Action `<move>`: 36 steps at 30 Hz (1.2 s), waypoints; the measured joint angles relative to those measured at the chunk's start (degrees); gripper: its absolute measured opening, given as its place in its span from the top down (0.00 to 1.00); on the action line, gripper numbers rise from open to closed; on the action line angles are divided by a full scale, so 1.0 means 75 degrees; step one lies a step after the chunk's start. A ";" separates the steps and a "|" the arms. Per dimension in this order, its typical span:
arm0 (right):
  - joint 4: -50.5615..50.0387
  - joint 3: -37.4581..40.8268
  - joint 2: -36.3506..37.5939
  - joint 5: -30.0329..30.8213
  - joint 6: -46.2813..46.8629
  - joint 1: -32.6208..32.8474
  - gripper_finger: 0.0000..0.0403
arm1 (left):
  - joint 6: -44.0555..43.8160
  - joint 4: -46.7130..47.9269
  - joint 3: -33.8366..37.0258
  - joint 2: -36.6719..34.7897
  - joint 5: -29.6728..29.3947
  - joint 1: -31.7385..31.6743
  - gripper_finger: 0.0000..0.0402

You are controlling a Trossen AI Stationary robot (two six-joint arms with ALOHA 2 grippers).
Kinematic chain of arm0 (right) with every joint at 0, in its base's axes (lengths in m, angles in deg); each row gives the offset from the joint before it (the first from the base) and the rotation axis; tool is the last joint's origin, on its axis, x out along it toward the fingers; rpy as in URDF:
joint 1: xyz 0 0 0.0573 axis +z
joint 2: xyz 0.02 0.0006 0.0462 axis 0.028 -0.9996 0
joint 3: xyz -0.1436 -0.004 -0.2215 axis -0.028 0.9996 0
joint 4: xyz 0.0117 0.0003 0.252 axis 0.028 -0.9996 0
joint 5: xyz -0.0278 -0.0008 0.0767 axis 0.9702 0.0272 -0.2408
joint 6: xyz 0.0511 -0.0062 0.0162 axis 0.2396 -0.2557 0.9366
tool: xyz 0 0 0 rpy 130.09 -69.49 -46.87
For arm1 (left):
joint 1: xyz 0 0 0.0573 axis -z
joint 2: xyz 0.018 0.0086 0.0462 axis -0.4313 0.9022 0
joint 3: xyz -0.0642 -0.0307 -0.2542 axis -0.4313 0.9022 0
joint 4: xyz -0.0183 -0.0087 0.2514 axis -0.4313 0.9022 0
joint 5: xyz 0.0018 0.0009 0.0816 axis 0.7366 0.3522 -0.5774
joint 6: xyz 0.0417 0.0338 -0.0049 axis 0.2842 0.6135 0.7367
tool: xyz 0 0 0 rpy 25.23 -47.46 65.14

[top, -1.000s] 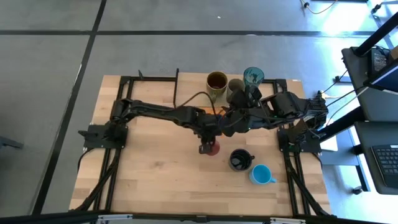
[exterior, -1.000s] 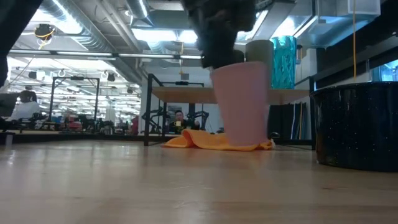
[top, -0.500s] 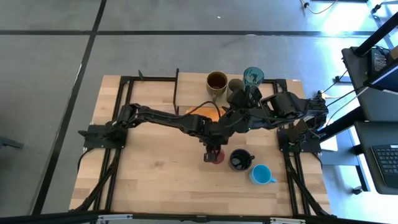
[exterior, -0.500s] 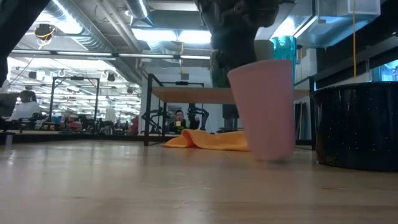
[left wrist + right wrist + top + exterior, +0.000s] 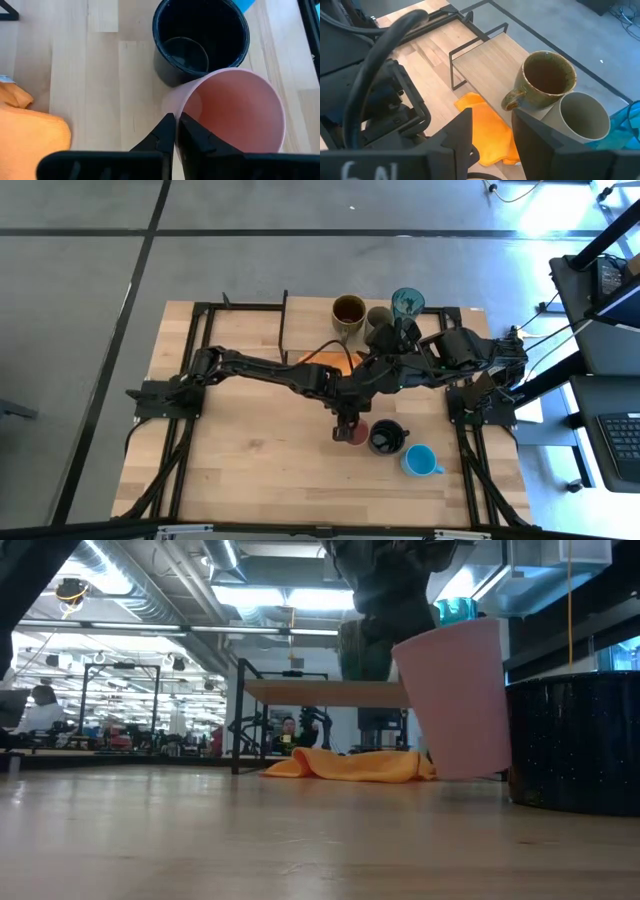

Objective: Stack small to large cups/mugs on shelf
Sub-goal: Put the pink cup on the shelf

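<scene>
My left gripper (image 5: 347, 423) is shut on the pink cup (image 5: 357, 433), just left of the black mug (image 5: 387, 437); the cup also shows in the left wrist view (image 5: 235, 107). The light blue mug (image 5: 421, 461) stands near the front right. The mustard-brown mug (image 5: 348, 312), the olive-grey cup (image 5: 378, 319) and the teal tumbler (image 5: 407, 303) stand on the shelf (image 5: 310, 320). My right gripper (image 5: 492, 132) is open and empty, near the shelf, facing the mustard-brown mug (image 5: 545, 80). My left gripper pinches the pink cup's rim (image 5: 176, 111) on the side away from the black mug, one finger inside the cup and one outside. The fingers come from above, pointing down. The cup (image 5: 455, 700) hangs tilted, its base clear of the table.
An orange cloth (image 5: 335, 358) lies on the table under the shelf's front edge and shows in the low view (image 5: 350, 765). The black mug (image 5: 200, 37) stands close beside the pink cup. Bare tabletop (image 5: 250, 460) lies to the front left.
My left gripper has carried the pink cup toward the table's near and right edges, up beside the black mug. The cup was more upright before; now it is more tilted, at about the same height.
</scene>
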 joint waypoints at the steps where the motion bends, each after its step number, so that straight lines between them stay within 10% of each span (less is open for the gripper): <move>1: 0.0000 0.0000 0.0000 0.0000 0.0059 0.0000 0.66 | 0.0000 -0.0003 0.0000 0.0000 0.0000 -0.0005 0.97; 23: 0.0005 0.0000 -0.0009 0.0095 0.0056 0.0000 0.66 | 0.0851 0.2316 -0.0665 -0.0596 -0.0340 -0.0517 1.00; 36: -0.0012 0.0006 0.0060 0.0398 -0.0097 0.0012 0.66 | 0.1321 0.4448 -0.1673 -0.1399 -0.0716 -0.2553 1.00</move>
